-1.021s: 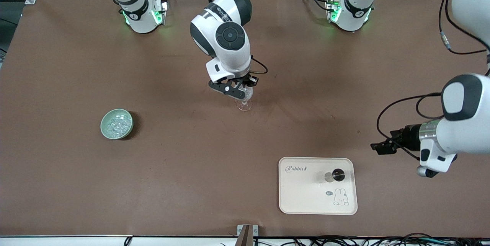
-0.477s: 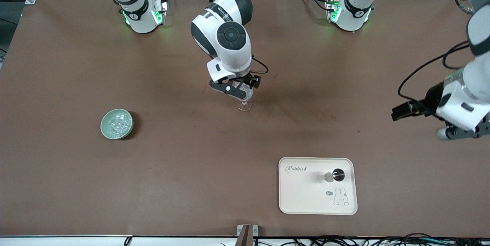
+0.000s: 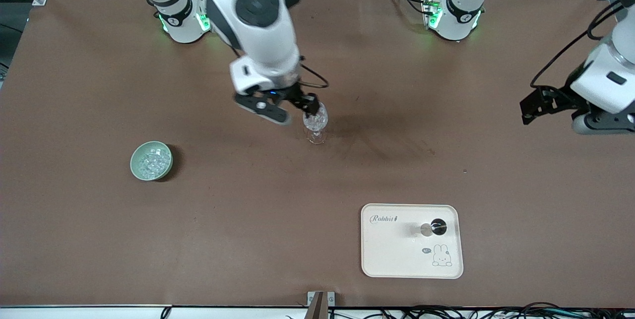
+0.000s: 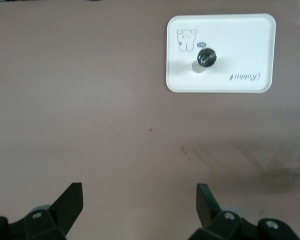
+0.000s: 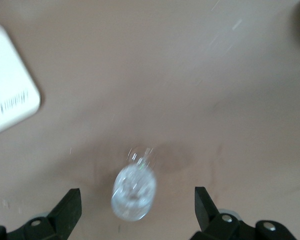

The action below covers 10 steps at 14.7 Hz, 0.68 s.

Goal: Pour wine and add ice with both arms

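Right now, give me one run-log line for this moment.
right pincer: open, over wine glass | glass: holds ice | left pincer: open, empty | bowl: ice left

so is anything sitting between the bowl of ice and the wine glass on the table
Nothing visible does. Bare brown table lies between the pale green bowl of ice and the wine glass. The right gripper hangs open above the glass; the left gripper, also open, is over the left arm's end.

A clear stemmed wine glass [image 3: 316, 128] stands mid-worktop. A pale green ceramic bowl [image 3: 151, 160] holding clear ice chunks [image 3: 150, 162] sits toward the right arm's end. A cream rectangular plastic tray [image 3: 412, 240] lies nearer the camera.
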Available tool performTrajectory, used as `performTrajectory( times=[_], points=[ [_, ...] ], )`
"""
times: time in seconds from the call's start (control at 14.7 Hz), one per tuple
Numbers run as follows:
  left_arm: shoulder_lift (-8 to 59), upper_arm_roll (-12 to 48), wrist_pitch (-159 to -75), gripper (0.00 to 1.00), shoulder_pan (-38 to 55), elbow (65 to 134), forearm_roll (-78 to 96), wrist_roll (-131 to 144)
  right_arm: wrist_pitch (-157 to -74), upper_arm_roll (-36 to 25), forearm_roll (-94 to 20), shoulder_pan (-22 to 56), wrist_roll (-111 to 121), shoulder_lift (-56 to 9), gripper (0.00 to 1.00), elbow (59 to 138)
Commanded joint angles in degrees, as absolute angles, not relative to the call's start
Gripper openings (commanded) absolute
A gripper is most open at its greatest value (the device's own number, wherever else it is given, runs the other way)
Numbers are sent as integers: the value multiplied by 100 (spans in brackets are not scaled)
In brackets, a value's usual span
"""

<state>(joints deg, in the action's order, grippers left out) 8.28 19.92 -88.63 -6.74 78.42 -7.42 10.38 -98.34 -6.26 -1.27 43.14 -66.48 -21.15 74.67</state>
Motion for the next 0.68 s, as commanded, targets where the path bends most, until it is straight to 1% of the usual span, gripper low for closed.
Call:
performTrajectory(
  times=[0.0,0.07,0.14,0.34,0.61],
  points=[
    [-42,1146,-8895,100,-64,8786,-248,967,-9362,-817,639,4071,-6636,-1364,100,7734],
    [-296,829,-8938,100,226,9085,-229,949,-9326,-817,737,3843,-6575,-1214,100,7752],
    [-429,670,-8947,100,368,9244,-229,932,-9316,-817,738,3597,-6296,-1117,100,7761],
    [-659,642,-8956,100,343,9536,-193,826,-9115,-835,747,2877,-5294,-854,100,7769],
    [-650,642,-8956,100,325,9501,-193,817,-8667,-782,677,1691,-3405,-546,100,7769]
  ],
)
